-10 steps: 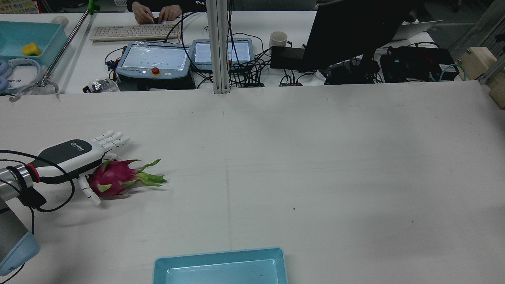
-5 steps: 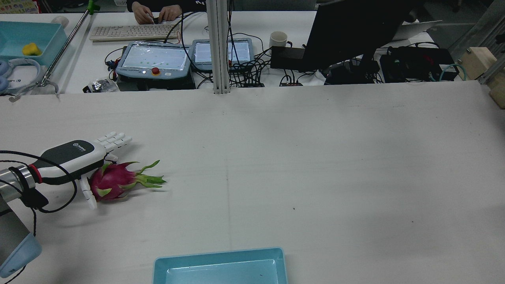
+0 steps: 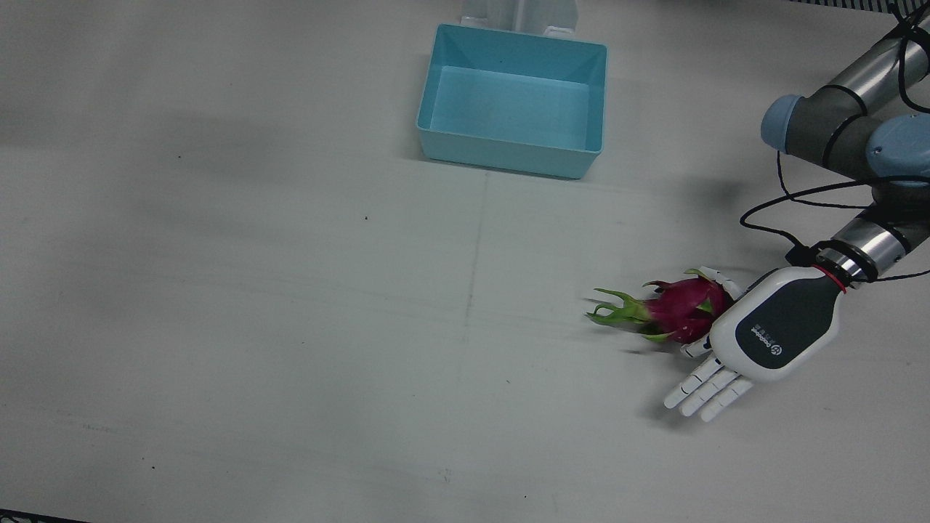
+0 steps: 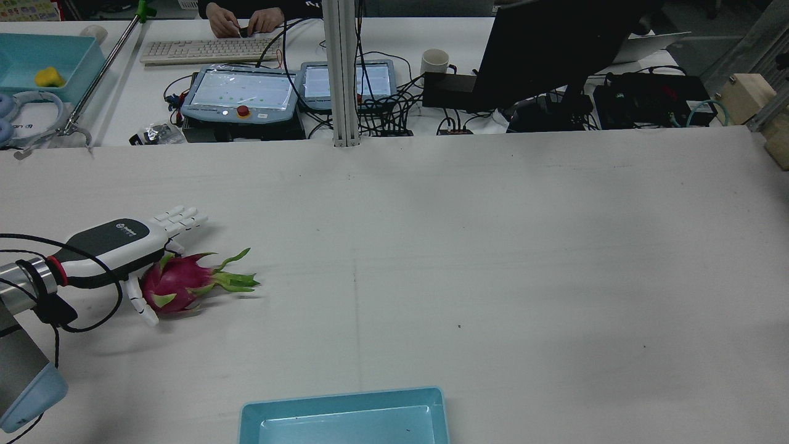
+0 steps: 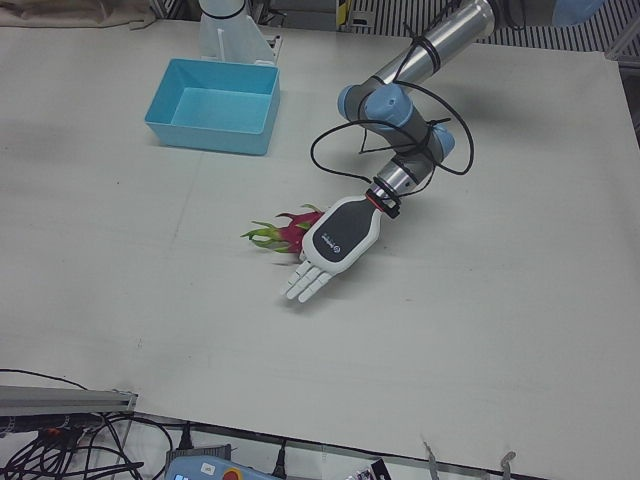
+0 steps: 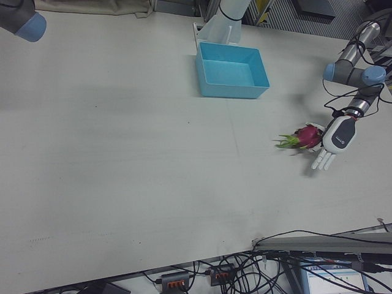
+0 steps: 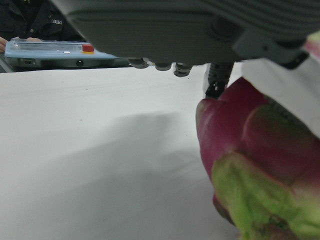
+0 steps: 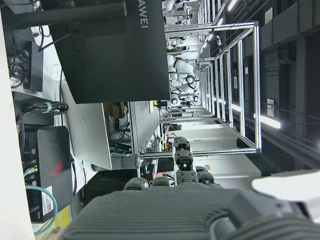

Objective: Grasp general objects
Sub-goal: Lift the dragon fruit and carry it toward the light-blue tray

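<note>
A pink dragon fruit with green leaf tips lies on the white table, at the left in the rear view. My left hand hovers palm down right beside and partly over it, with straight fingers reaching past the fruit on its far side. The thumb hangs at the fruit's near side. The hand is open and holds nothing. In the left hand view the fruit sits close under the palm. My right hand shows only in its own view, off the table, holding nothing.
A light blue tray stands by the robot's side of the table, at the bottom in the rear view. Beyond the table's far edge are teach pendants, a keyboard, cables and a monitor.
My left hand has moved a little beside the fruit and its thumb has shifted. The fruit has barely moved.
</note>
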Robot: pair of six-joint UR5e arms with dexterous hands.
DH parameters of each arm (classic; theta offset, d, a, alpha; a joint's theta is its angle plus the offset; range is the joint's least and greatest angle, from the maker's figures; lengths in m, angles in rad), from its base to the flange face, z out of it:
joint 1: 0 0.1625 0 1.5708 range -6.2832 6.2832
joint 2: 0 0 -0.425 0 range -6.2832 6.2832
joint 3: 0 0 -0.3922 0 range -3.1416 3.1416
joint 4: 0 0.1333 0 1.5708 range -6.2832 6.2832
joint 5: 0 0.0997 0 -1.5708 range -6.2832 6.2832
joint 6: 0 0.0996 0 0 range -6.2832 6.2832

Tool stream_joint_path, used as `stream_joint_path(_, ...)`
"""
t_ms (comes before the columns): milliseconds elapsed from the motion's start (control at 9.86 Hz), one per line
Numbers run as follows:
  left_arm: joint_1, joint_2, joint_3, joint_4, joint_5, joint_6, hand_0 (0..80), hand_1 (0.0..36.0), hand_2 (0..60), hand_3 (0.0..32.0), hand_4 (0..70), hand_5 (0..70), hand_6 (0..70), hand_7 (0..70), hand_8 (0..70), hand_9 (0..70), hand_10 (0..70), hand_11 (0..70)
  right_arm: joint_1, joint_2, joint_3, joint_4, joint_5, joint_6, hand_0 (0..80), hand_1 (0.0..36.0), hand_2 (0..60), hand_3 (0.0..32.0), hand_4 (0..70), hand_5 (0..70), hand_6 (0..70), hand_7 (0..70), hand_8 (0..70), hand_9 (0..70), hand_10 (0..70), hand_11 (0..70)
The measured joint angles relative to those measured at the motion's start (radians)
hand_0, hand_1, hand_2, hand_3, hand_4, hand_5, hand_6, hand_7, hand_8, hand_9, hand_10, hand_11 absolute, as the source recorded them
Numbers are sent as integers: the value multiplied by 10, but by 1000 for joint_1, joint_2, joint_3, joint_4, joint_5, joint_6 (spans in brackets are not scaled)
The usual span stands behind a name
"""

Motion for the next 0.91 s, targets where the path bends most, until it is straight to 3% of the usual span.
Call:
stream_joint_path(406,-3,-3,-51,37,51,-80,449,321,600,0,451,322,0,101,0,6,0,0,0,0,1,0,0,0,0,0,0,0,0,0,0,0,0,0,0,0)
stream_joint_path(710,-7,-14,-163,146,119,-109,472,344,600,0,425,307,0,104,0,6,0,0,-1,0,1,0,0,-1,0,0,0,0,0,0,0,0,0,0,0,0)
stream_joint_path(913,-29,-67,-217,249,187,-112,483,360,600,0,418,310,0,116,0,9,0,0,0,0,1,0,0,-1,0,0,0,0,0,0,0,0,0,0,0,0)
